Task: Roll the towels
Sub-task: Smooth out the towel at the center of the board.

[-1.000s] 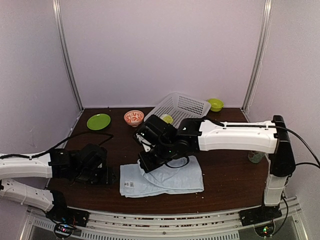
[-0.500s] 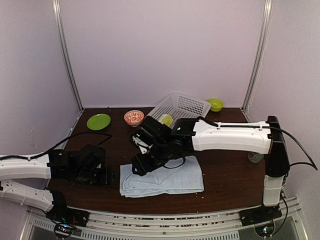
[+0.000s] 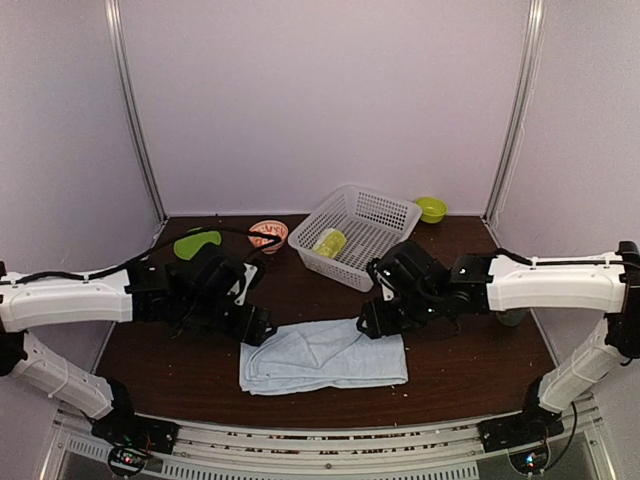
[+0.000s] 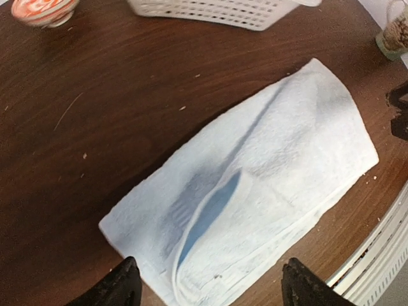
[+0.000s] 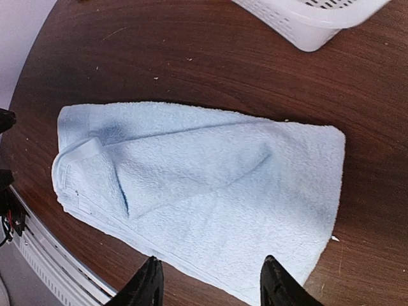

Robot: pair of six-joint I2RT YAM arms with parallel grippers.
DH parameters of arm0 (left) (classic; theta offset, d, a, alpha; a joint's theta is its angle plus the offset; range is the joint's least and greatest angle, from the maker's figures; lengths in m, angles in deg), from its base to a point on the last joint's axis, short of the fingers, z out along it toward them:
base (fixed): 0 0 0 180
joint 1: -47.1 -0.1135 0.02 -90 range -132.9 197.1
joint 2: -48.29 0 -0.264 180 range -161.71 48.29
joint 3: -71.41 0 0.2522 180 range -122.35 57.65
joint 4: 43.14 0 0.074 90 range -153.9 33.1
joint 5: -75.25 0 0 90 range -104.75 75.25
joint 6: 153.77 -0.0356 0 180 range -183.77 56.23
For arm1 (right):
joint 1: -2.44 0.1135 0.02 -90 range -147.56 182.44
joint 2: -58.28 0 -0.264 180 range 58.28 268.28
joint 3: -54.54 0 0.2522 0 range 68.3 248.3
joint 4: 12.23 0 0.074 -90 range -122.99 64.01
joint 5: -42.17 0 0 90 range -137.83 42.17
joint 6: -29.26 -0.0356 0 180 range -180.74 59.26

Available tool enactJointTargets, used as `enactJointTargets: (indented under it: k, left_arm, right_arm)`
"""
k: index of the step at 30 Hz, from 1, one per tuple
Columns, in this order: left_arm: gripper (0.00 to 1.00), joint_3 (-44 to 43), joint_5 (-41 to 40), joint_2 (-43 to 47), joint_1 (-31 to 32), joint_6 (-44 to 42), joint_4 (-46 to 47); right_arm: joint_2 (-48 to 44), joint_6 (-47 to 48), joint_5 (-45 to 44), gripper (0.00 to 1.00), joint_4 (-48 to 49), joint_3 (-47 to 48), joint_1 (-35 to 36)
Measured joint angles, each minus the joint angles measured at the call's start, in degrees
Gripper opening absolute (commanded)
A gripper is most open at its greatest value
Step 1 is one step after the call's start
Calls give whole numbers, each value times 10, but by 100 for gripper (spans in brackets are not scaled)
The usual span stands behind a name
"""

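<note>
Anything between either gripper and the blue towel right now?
Nothing visible. The left gripper and right gripper hang open at opposite ends of the blue towel. The basket sits farther back, clear of both.

Left claw (image 4: 210, 287) and right claw (image 5: 210, 284) both hover, spread wide.

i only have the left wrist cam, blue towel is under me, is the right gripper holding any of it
Observer: No. The right gripper is open over the pale blue towel, holding nothing.
Operator: ok where is the other towel
Observer: A lime-green bundle, probably that towel, lies inside the white basket.
Operator: anything off to my left
Observer: A green plate lies left of the red bowl.
</note>
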Motion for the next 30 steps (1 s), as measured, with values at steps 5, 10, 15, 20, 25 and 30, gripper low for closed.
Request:
enactJointTargets:
  k: [5, 10, 15, 20, 25, 30]
  left_arm:
    - [79, -87, 52, -116, 0, -104, 0]
    - [72, -143, 99, -213, -16, -163, -6]
    - [58, -157, 133, -258, -42, -180, -15]
    - [47, -167, 162, -267, -57, -184, -18]
    - [42, -176, 189, -282, -59, -184, -16]
    - [26, -176, 209, -294, -59, -181, -15]
  right_arm:
    - [-76, -8, -10, 52, 22, -63, -25]
    - [-134, -8, -14, 52, 33, -103, -40]
    - [-164, -8, -14, 52, 36, -128, -50]
    - [-173, -8, -13, 52, 41, -134, -56]
    - [-173, -8, -11, 52, 49, -137, -58]
    - [-173, -11, -10, 53, 55, -143, -62]
